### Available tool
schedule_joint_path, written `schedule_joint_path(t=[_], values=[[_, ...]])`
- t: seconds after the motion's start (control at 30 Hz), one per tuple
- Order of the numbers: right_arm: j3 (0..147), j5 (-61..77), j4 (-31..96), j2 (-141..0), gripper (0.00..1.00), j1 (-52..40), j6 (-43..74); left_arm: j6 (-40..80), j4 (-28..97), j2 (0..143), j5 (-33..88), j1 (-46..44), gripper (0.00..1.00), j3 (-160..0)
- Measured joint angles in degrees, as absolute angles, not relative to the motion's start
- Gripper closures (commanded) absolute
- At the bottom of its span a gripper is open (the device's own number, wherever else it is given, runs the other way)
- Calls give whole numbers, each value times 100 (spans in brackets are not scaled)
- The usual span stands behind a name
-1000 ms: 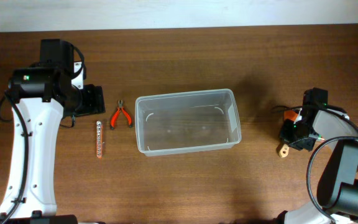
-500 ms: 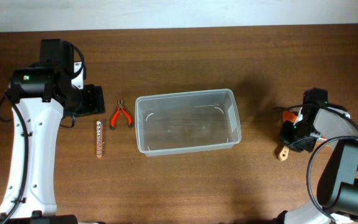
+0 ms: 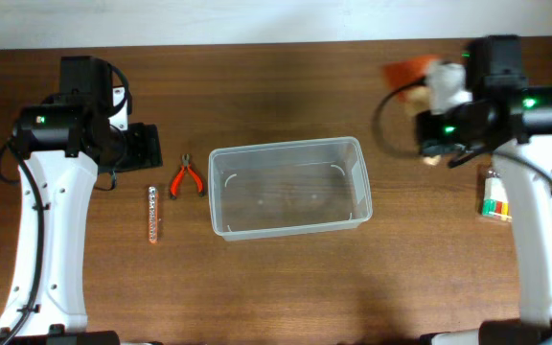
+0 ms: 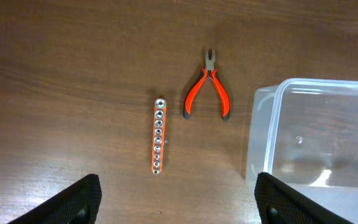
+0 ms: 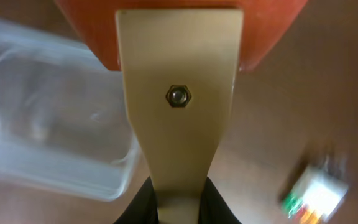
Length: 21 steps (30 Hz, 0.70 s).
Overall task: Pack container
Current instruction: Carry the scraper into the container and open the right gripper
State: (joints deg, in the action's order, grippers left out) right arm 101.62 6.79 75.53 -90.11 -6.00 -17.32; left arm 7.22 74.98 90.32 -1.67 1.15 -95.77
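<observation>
The clear plastic container (image 3: 220,192) stands mid-table; it also shows in the left wrist view (image 4: 258,134) and, blurred, in the right wrist view (image 5: 48,143). My right gripper (image 3: 436,146) is raised beside the container's far right corner. It is shut on a scraper (image 5: 178,93) with an orange blade and a tan handle (image 3: 408,72). My left gripper (image 4: 178,200) is open and empty, above the table left of the container. Red-handled pliers (image 3: 186,178) and an orange socket rail (image 3: 153,214) lie between it and the container.
A small white pack with coloured tips (image 3: 493,197) lies on the table at the right, also seen in the right wrist view (image 5: 311,193). The pliers (image 4: 207,92) and socket rail (image 4: 158,135) lie just ahead of my left fingers.
My right arm has lifted from the table's right side and swung up and left toward the container, carrying the scraper. The white pack it covered now shows. The left arm has not moved.
</observation>
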Motion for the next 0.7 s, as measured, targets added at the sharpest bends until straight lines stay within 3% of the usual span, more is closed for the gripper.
schedule_joint_path(t=[0.33,0.7], values=[[10175,814,7782,-9448,96,-2705,-4311,722,7387,9032,-167,115,19,-9577],[9996,827,7559,-11266,96,-2939,-5323,722,7384,9032,-167,115,19,-9577]])
